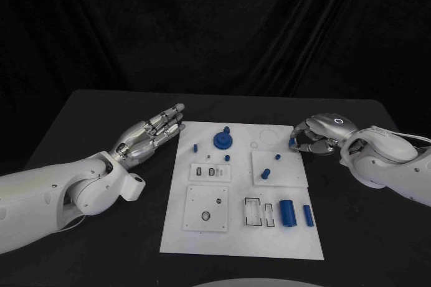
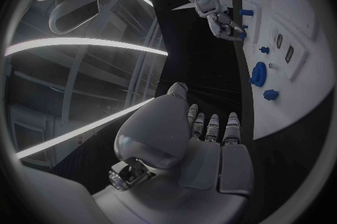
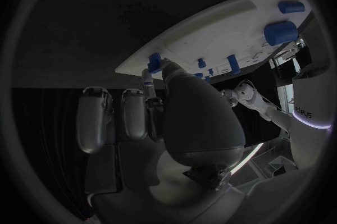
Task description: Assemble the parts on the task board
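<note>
the head view showed the white board [image 1: 241, 237] lying in the middle of the black worktop [image 1: 89, 125], its long axis running from the frame's bottom toward its top. the left robot hand [image 1: 150, 136] lay at centre left, just beside the board's left edge, fingers straight and slightly spread toward the upper right, holding nothing. the right robot hand [image 1: 314, 136] sat at centre right over the board's upper right corner, fingers curled inward and down.

the right wrist view showed what the head view hid: its fingertips [image 3: 149, 79] pinched a small blue peg [image 3: 154, 59] at the board's edge [image 3: 210, 33]. in the head view that peg [image 1: 294, 139] was a blue speck at the fingers.

the left wrist view showed the left palm [image 2: 210, 151] flat and bare, with the right robot hand [image 2: 226, 26] far off at the board's rim.

on the board, a round blue gear [image 1: 222, 139] sat upper centre. a thick blue cylinder [image 1: 288, 212] and a thinner one [image 1: 308, 215] lay side by side at lower right, long axes along the board's length. a short peg [image 1: 266, 172] stood near the middle right.
</note>
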Motion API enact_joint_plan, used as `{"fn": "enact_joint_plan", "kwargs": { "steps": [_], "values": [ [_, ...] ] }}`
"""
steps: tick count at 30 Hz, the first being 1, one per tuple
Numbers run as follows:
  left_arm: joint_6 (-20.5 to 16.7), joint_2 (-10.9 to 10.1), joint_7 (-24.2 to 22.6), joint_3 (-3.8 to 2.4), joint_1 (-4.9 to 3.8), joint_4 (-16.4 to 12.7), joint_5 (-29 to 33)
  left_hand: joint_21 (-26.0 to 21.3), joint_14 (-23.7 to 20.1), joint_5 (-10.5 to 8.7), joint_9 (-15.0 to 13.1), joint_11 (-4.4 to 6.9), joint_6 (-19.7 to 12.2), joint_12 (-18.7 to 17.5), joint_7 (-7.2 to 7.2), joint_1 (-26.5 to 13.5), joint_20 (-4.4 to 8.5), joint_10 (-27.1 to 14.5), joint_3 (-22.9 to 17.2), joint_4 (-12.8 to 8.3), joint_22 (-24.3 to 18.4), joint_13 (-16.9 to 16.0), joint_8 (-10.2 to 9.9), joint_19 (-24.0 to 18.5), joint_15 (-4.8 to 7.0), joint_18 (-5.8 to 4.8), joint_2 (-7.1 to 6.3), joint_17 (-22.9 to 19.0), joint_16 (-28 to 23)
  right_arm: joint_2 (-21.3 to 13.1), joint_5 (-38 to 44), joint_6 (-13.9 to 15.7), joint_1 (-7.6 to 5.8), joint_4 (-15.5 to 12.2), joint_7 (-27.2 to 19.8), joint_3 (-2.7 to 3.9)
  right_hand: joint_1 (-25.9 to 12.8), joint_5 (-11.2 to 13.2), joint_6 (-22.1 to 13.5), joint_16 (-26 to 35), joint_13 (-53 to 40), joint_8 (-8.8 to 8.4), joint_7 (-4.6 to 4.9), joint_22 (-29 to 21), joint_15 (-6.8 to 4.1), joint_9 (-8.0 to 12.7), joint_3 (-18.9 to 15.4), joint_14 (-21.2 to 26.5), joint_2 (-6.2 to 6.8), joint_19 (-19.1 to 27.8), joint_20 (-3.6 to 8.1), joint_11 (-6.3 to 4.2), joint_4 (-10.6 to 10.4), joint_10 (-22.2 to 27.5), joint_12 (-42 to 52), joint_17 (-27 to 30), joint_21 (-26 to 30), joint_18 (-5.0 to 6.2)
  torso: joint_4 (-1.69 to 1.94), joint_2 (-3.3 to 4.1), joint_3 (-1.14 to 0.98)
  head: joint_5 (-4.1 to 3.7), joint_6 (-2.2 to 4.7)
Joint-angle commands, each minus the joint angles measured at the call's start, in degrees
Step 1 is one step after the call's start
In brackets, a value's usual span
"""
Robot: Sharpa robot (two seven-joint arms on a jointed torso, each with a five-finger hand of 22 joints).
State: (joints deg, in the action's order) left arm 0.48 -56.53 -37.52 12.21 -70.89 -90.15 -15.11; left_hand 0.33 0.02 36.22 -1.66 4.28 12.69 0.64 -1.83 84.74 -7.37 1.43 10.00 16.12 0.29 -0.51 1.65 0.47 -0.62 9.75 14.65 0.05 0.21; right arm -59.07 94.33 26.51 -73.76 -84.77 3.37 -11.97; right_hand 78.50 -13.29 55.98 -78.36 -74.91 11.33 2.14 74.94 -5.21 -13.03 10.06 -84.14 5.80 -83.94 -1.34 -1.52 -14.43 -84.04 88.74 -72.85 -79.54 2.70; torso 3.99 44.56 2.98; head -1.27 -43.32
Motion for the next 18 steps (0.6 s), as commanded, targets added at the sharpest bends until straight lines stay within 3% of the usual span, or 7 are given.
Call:
{"fn": "enact_joint_plan", "kwargs": {
  "steps": [1, 8, 11, 15, 18],
  "values": [
    [0.9, 0.0, -0.5, -0.03, 0.09, -0.1, -0.3, 0.3, 0.0, 0.34, -0.1, -0.4, 0.1, -0.2, 0.3, 0.5, -0.33, 0.1, -0.4, 0.0, 0.1, 0.1, 0.1, 0.1, -0.42, 0.5, -0.04, -0.1, -0.2, 0.0, 0.3, 1.3, 0.16, 0.0, 0.3, 0.03, 0.7, -0.6, 0.4, -0.2, -11.1, 0.69, 0.03, 9.9, 0.27, -0.5, 0.1, -3.4, -0.16, -1.5, -0.27, 0.12, 0.7, -4.7, 0.0, 0.1, 0.2, 0.03, 0.0, 0.0, 0.01, 0.03, 0.01],
    [0.9, -0.2, -0.4, -0.03, 0.1, -0.2, -0.3, 0.3, 0.0, 0.36, -0.1, -0.43, 0.1, -0.1, 0.32, 0.5, -0.34, 0.1, -0.4, 0.0, 0.1, 0.1, 0.1, 0.1, -0.41, 0.51, -0.03, -0.1, -0.2, -0.2, 0.3, 2.7, 0.17, -0.4, 0.0, 0.04, 1.4, -1.8, 1.4, -0.3, -11.2, 2.87, -0.06, 10.0, 0.28, -2.0, 0.1, -3.4, -0.71, -1.5, -0.29, 0.07, 2.0, -4.8, 0.0, 0.2, 0.3, 0.01, -0.02, -0.01, 0.0, 0.18, -0.15],
    [0.9, -0.3, -0.4, -0.03, 0.1, -0.3, -0.3, 0.3, 0.0, 0.36, -0.1, -0.43, 0.1, -0.1, 0.32, 0.5, -0.34, 0.1, -0.4, 0.0, 0.1, 0.1, 0.1, 0.1, -0.41, 0.51, -0.03, -0.1, -0.2, -0.4, 0.3, 5.2, 0.16, -1.1, -0.4, 0.04, 1.7, -2.3, 1.8, -0.3, -11.3, 3.66, 0.03, 10.1, 0.33, -2.6, 0.1, -3.4, -0.84, -1.6, -0.33, 0.12, 2.5, -4.8, 0.1, 0.3, 0.2, 0.0, -0.02, -0.02, 0.0, 0.3, -0.21],
    [0.8, -0.4, -0.4, -0.03, 0.11, -0.3, -0.3, 0.3, 0.0, 0.39, -0.1, -0.46, 0.2, -0.1, 0.34, 0.5, -0.35, 0.1, -0.5, 0.0, 0.1, 0.1, 0.2, 0.2, -0.4, 0.51, -0.03, -0.1, -0.2, -1.0, 0.3, 9.7, 0.07, -3.5, -1.1, 0.05, 1.7, -2.4, 1.9, -0.4, -11.4, 3.84, 0.13, 10.1, 0.33, -2.7, 0.0, -3.4, -0.77, -1.6, -0.33, 0.19, 2.6, -4.8, 0.1, 0.2, 0.2, -0.02, -0.02, 0.01, -0.01, 0.35, -0.25],
    [0.8, -0.4, -0.4, -0.03, 0.11, -0.2, -0.3, 0.3, 0.0, 0.39, -0.1, -0.46, 0.2, -0.1, 0.34, 0.5, -0.35, 0.1, -0.5, 0.0, 0.1, 0.1, 0.2, 0.2, -0.4, 0.51, -0.03, -0.1, -0.2, -1.5, 0.3, 12.6, -0.63, -7.0, -1.7, 0.06, 1.6, -3.4, 2.1, -0.6, -11.6, 4.29, 0.41, 10.3, 0.43, -3.1, -0.1, -3.4, -0.57, -1.7, -0.36, 0.43, 2.7, -4.9, 0.2, 0.0, 0.0, -0.08, -0.01, -0.01, 0.01, 0.25, -0.44]
  ]
}}
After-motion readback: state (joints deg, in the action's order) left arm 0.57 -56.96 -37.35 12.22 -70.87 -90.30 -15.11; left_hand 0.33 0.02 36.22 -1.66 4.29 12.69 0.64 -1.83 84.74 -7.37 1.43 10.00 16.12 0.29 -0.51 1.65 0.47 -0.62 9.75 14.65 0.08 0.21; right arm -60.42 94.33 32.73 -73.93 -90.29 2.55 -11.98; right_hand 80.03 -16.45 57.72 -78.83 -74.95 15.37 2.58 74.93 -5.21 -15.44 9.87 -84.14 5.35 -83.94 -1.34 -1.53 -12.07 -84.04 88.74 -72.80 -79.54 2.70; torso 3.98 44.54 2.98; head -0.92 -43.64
